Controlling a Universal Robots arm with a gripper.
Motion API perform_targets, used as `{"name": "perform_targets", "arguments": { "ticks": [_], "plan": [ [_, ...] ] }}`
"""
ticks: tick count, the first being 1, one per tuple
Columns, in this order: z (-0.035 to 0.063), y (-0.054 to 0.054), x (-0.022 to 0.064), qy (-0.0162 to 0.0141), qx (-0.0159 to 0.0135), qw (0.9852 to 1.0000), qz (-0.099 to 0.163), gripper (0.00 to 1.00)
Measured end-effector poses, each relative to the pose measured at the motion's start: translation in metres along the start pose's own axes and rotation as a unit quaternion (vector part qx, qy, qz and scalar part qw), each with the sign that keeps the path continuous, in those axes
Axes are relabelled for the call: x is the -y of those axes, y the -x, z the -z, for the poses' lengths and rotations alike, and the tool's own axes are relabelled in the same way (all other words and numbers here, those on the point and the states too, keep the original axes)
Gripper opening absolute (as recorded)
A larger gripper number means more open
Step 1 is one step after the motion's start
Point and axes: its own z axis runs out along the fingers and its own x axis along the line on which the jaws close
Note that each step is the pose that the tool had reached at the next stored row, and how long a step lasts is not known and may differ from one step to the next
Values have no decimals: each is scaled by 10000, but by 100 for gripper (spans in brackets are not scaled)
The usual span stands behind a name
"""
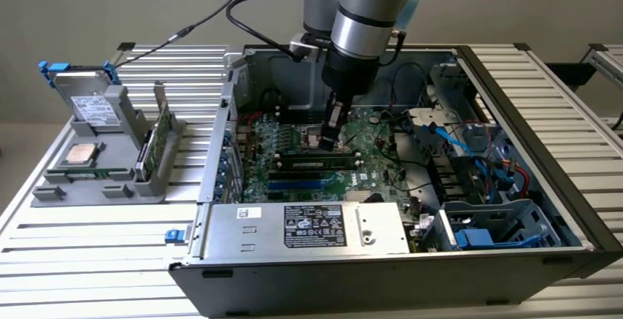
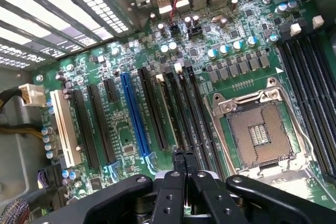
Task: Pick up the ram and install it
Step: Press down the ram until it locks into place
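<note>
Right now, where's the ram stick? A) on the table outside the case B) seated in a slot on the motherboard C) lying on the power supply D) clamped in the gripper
B: the ram sits lengthwise in a motherboard slot, while the gripper is shut just above the board with nothing between its fingers.

Glossy green motherboard, matt black plastic fingers, ribbed metal table

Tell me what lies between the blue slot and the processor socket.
Several long black slots run side by side between the blue slot and the processor socket, in the wrist view.
</note>
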Motion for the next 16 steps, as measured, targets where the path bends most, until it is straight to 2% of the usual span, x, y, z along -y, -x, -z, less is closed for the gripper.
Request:
{"name": "perform_targets", "arguments": {
  "ticks": [8,16],
  "plan": [
    [-10,2,2,28,51,9989,-457,10],
    [-23,4,3,57,94,9957,-918,10]
  ]
}}
